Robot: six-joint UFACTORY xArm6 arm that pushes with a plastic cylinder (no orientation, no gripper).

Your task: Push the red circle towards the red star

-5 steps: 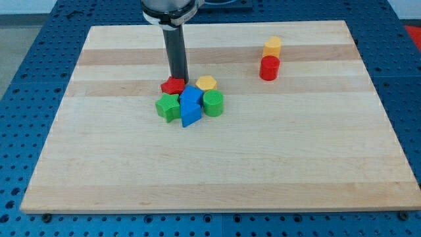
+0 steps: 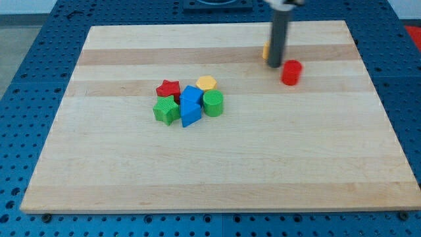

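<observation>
1. My tip [image 2: 275, 66] sits in the upper right part of the wooden board [image 2: 217, 164], rod upright, slightly blurred.
2. No fingers on this rig: bare rod end, nothing to open or close, nothing held.
3. Red circle [image 2: 291, 72] lies just to the view's right of my tip and a touch lower. Can't tell whether they touch; the gap, if any, is very small.
4. Yellow block [image 2: 266, 51] is right behind the rod on its left side, mostly hidden, shape not readable.
5. Red star [image 2: 169, 87] is well apart from the red circle, off to the view's left near board centre, at the top left of a tight cluster.
6. Cluster: yellow hexagon-like block [image 2: 206, 83] at top right, green star-like block [image 2: 166, 109] at lower left, two blue blocks in the middle, the upper one [image 2: 191, 96] against the lower, wedge-like one [image 2: 191, 114], green cylinder [image 2: 213, 103] at right.
7. Red star touches or nearly touches the upper blue block and the green star-like block.
8. Board rests on a blue perforated table [image 2: 39, 39].
</observation>
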